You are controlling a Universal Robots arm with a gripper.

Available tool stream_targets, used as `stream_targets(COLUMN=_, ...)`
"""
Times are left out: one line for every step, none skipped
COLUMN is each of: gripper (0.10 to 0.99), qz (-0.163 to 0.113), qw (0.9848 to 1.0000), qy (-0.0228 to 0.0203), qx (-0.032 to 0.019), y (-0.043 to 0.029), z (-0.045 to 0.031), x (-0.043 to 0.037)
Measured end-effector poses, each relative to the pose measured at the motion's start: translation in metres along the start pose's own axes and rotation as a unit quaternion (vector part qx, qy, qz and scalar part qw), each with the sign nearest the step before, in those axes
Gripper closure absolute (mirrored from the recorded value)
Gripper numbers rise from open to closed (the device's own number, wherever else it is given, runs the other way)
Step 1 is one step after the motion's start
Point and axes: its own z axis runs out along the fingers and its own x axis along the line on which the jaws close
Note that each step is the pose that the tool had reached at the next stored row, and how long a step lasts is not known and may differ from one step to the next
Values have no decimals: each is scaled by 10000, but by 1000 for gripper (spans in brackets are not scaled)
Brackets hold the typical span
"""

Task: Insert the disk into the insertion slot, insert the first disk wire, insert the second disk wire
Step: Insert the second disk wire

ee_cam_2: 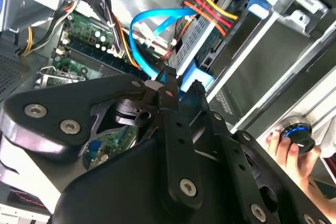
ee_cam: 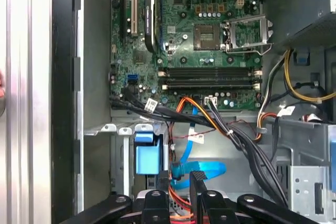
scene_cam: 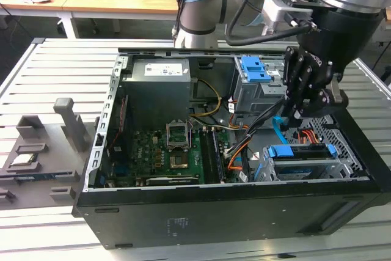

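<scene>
Hovering just above the silver hard drive in its bright blue plastic bracket [scene_cam: 303, 153], already seated in the low perforated metal cage [scene_cam: 344, 164], the black gripper [scene_cam: 303, 109] appears poised beside the light-blue ribbon cable [ee_cam_2: 152, 40], seemingly to guide its plug.

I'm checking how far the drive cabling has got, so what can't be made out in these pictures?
- The light-blue cable's plug end: in the second wrist view the gripper covers it.
- The disk: in the exterior view its label is hidden by the blue bracket and the drive cage.
- The red, orange and black wires' plug: in the exterior view the gripper hides it.
</scene>
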Motion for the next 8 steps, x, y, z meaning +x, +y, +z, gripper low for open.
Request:
stream_targets(gripper=784, qz=-2, qw=10000, qy=0, qx=0, y=26, z=17, x=0)
stream_targets(gripper=784, qz=-3, qw=10000, qy=1, qx=0, y=43, z=26, x=-1)
stream_targets(gripper=784, qz=-8, qw=10000, qy=1, qx=0, y=80, z=43, x=-1)
stream_targets(gripper=784, qz=-28, qw=10000, qy=3, qx=2, y=103, z=53, x=1)
stream_targets(gripper=784, qz=-72, qw=10000, qy=4, qx=4, y=114, z=63, x=2)
stream_targets(gripper=784, qz=-206, qw=9998, qy=10, qx=13, y=116, z=75, x=2)
stream_targets(gripper=784, qz=-258, qw=9997, qy=13, qx=16, y=116, z=78, x=2)
stream_targets(gripper=784, qz=-258, qw=9997, qy=13, qx=16, y=117, z=78, x=2)
